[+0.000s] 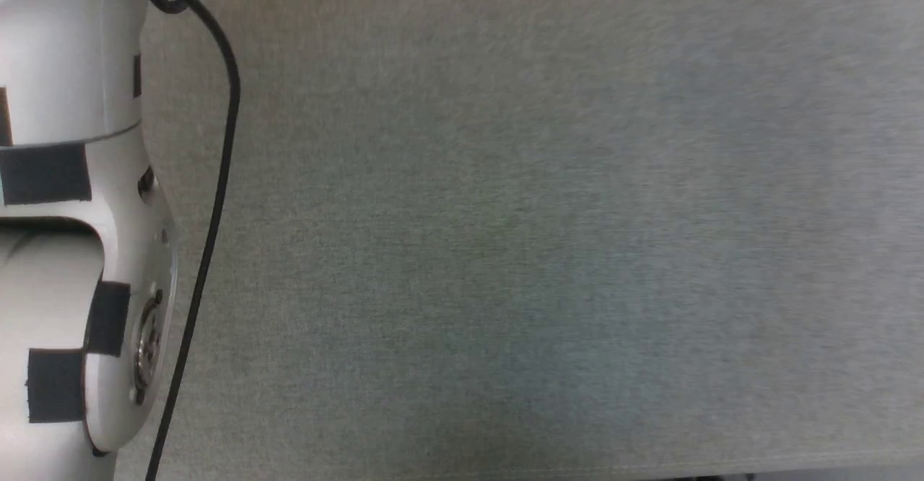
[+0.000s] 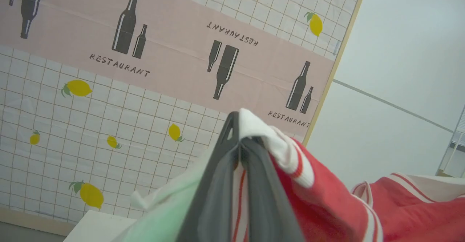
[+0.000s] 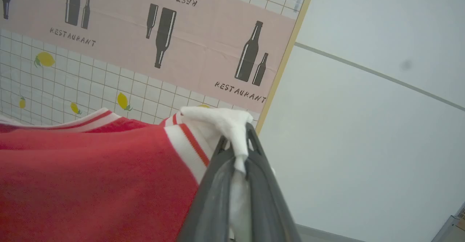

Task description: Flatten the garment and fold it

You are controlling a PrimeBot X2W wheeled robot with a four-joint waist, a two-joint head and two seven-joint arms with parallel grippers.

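Note:
The garment [image 2: 327, 205] is red with white sleeves and red-white striped trim, and it hangs lifted between both grippers. In the left wrist view my left gripper [image 2: 240, 136] is shut on a bunched white and striped edge of it, with more red cloth sagging to the right. In the right wrist view my right gripper [image 3: 236, 144] is shut on a white sleeve corner, and the red body of the garment [image 3: 91, 169] stretches away to the left. Its number is hidden.
A wall cloth [image 2: 145, 53] printed with bottles and lemons hangs ahead, beside a plain white wall [image 2: 399, 53]. The head view looks down on a grey-green surface [image 1: 541, 250], with a white arm segment [image 1: 72, 250] and its black cable at the left.

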